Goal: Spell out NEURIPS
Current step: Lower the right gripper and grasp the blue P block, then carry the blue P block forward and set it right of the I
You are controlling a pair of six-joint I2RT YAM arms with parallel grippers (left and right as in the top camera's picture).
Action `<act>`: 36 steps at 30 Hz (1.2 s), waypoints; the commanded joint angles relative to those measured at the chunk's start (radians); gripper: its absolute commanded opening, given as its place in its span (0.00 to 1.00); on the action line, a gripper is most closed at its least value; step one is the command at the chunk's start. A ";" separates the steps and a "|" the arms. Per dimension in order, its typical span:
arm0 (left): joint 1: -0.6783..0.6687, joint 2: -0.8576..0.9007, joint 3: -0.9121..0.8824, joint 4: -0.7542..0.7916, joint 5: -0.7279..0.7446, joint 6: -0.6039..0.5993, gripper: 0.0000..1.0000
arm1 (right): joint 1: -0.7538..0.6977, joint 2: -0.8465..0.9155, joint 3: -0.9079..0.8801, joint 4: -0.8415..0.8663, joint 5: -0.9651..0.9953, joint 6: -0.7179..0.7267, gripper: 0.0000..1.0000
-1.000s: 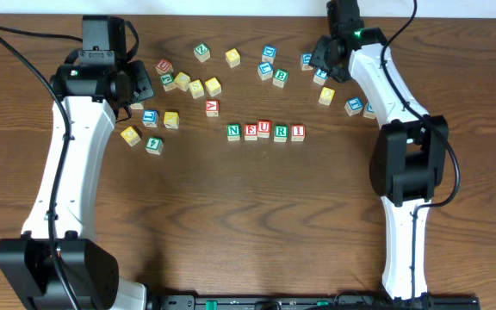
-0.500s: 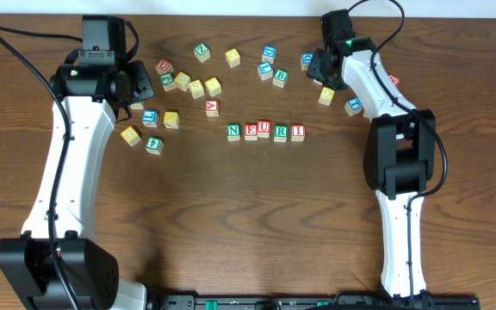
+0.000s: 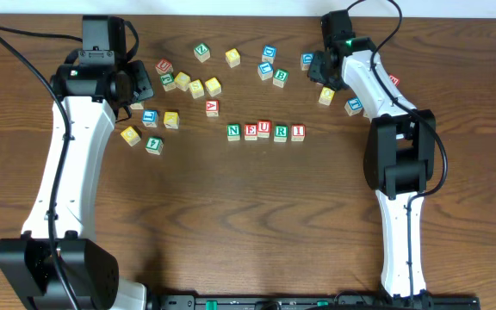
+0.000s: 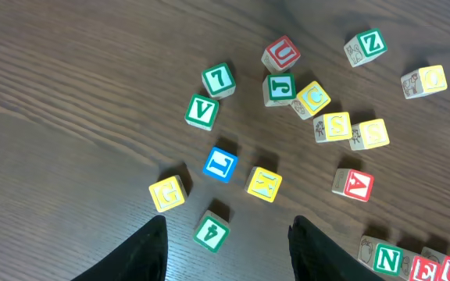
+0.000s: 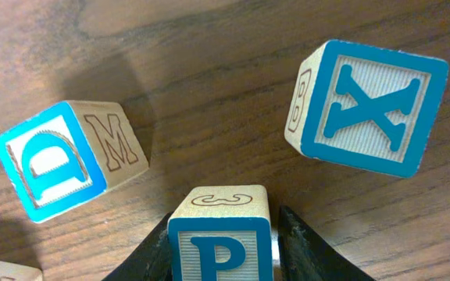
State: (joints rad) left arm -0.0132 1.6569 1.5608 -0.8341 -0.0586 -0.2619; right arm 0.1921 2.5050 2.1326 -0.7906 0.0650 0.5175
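Five white-faced wooden letter cubes (image 3: 265, 131) are lined up as NEURI between the left gripper (image 4: 229, 226), held open and empty, and the right gripper (image 5: 225, 222). One blue-lettered wooden P cube (image 5: 219, 238) is between the closing jaws of the latter, with two blue-framed cubes (image 5: 366, 105) seen just beyond it.

Row N-E-U-R-I (image 3: 265, 131) lies mid-table (image 3: 231, 215), with loose cubes (image 3: 196, 86) scattered behind it, left and right. P cube (image 5: 219, 234) sits between the jaws of the right gripper (image 5: 222, 251) — D cube (image 5: 53, 160) beyond-left, X cube (image 5: 369, 105) beyond-right.

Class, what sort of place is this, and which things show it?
Probably a robotics lab bench: two robot arms at a wooden table, lettered cubes scattered, and the right gripper around a P cube.
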 commanded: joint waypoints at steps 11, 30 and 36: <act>0.002 -0.003 0.001 -0.003 -0.006 -0.005 0.50 | 0.023 -0.189 0.013 -0.094 -0.076 -0.169 0.26; 0.003 -0.003 0.001 -0.003 -0.006 -0.005 0.50 | 0.085 -0.193 0.010 -0.487 -0.114 -0.205 0.21; 0.003 -0.003 0.001 -0.003 -0.006 -0.005 0.50 | 0.085 -0.193 -0.051 -0.477 -0.097 -0.204 0.21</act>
State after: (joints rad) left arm -0.0132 1.6569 1.5608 -0.8341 -0.0586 -0.2619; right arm 0.2741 2.3222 2.1223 -1.2736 -0.0521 0.3252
